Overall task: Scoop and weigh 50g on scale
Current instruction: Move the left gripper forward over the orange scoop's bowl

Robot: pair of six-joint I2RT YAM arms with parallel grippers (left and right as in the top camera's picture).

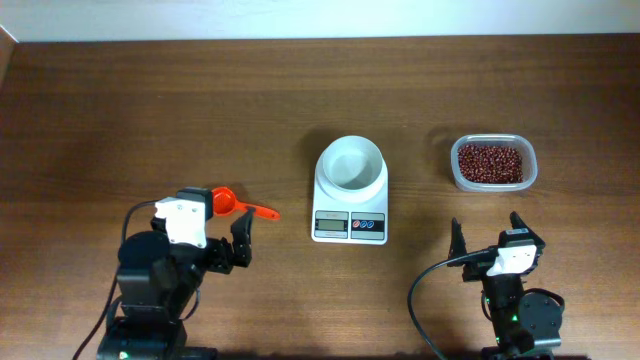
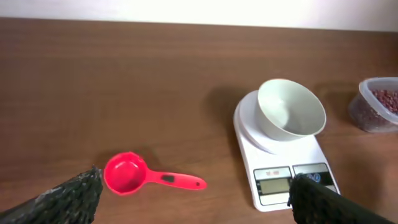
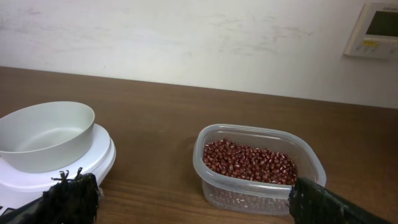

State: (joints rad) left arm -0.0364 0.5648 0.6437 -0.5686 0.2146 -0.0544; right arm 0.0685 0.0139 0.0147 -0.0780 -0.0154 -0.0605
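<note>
Counted one scale (image 1: 349,215), one white bowl (image 1: 350,165) sitting on it, one tub of red beans (image 1: 492,163) off to the scale's right, one red scoop (image 1: 238,205) to its left, and two grippers. The left gripper (image 1: 225,215) and right gripper (image 1: 487,230) flanked the scale, both spread wide with nothing in them. The scale's long axis ran away from the arms, display end facing them.
</note>
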